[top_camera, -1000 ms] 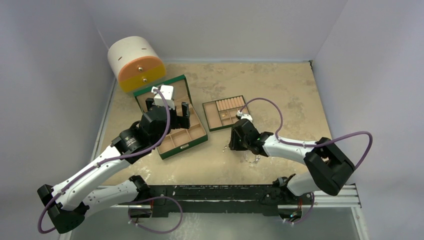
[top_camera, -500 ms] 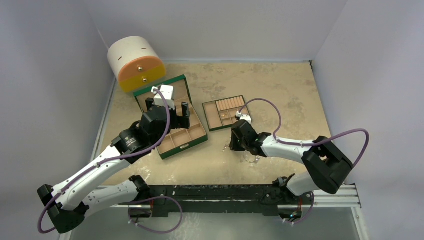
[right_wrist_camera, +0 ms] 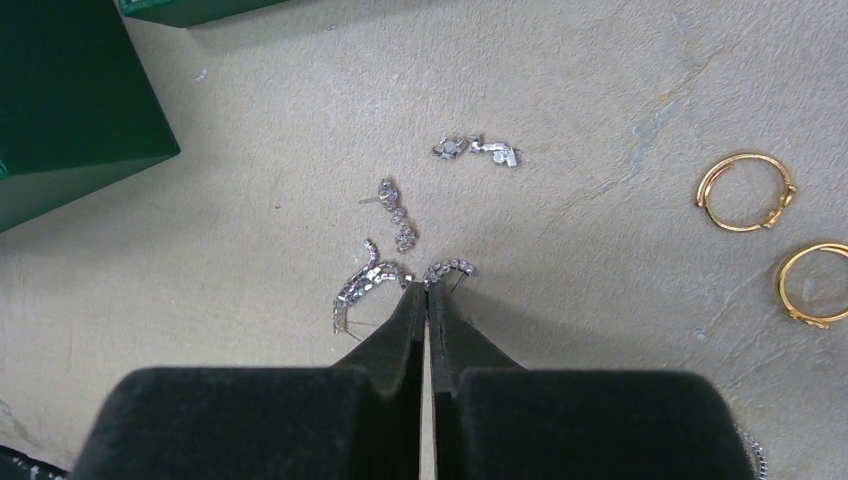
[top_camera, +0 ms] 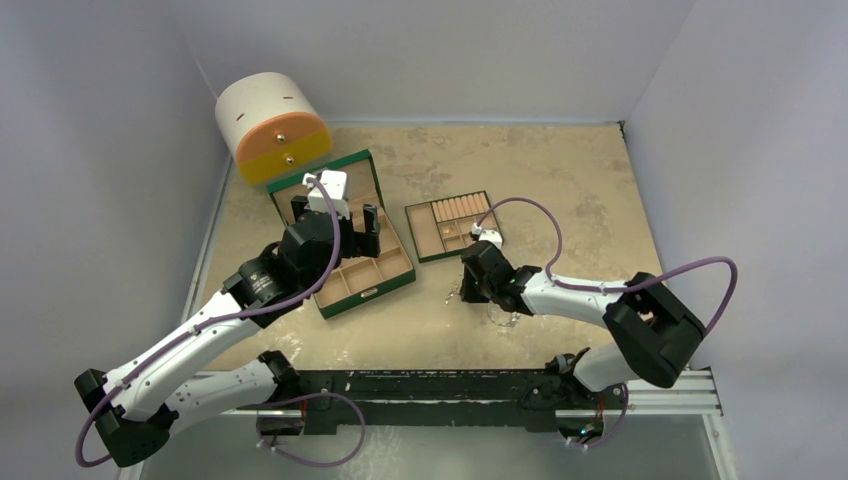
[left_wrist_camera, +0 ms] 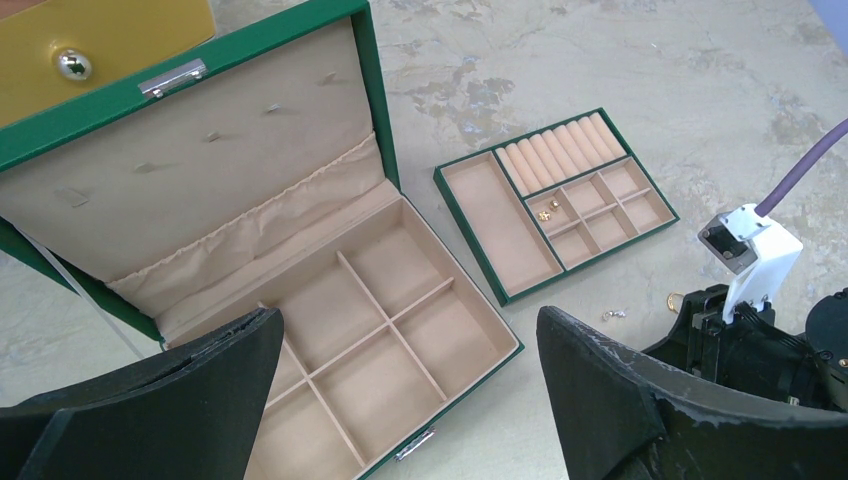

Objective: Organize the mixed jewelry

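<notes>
The right jaws are pressing shut, tips touching the curved silvery earrings (right_wrist_camera: 370, 280) lying on the desk (right_wrist_camera: 600, 80), while the left jaws are hanging wide open above the green box (left_wrist_camera: 370, 385).

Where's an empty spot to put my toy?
Bare table lies between the small tray and the right wall, and along the back wall. It's crowded by the right hand, with earrings and gold hoops, and left, around the green box.
</notes>
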You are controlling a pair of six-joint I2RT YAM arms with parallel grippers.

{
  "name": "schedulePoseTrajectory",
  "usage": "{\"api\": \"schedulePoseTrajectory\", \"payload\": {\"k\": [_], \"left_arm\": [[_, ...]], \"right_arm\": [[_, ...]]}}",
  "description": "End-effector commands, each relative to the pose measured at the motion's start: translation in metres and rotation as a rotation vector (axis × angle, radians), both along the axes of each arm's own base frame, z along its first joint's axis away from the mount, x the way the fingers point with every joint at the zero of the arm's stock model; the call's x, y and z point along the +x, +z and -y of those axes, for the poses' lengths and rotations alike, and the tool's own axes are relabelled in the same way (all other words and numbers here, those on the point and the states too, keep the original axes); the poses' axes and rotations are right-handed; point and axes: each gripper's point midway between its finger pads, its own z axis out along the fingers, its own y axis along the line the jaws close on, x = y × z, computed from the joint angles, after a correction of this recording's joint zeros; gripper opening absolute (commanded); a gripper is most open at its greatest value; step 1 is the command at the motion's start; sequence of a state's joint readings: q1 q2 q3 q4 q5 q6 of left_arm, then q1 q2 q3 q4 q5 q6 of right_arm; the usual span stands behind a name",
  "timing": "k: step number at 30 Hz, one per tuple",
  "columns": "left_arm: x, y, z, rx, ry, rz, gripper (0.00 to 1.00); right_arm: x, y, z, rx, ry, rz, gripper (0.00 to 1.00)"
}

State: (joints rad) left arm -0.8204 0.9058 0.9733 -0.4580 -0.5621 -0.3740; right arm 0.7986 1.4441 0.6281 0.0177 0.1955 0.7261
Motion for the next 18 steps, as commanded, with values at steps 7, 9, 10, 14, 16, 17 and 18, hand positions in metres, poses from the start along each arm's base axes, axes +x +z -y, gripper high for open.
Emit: {"api": "schedulePoseTrajectory", "payload": {"k": [7,9,10,14,16,17,18], "left_arm": [[0.003,0.022,0.002,-0.037,-0.001,0.045,0.98],[0.003,0.023,0.002,-0.038,-0.001,0.045,0.98],[0.003,0.022,0.002,-0.037,0.000,0.045,0.98],[0.003,0.022,0.002,-0.037,0.000,0.044,0.98],[0.003,0.022,0.002,-0.035,0.000,0.043,0.98],[0.003,0.022,0.002,-0.036,0.001,0.044,0.98],[0.003,0.022,0.002,-0.036,0.002,0.044,0.98]], "right_arm": [[0.004,0.018,0.005,-0.006,-0.037,0.042,0.00],[0.006,0.023,0.006,-0.004,-0.043,0.053,0.00],[0.007,0.025,0.006,-0.006,-0.044,0.058,0.00],[0.010,0.037,0.007,-0.017,-0.045,0.074,0.00],[0.011,0.043,0.008,-0.020,-0.036,0.085,0.00],[0.014,0.047,0.008,-0.024,-0.037,0.101,0.00],[0.017,0.051,0.010,-0.031,-0.042,0.118,0.00]]}}
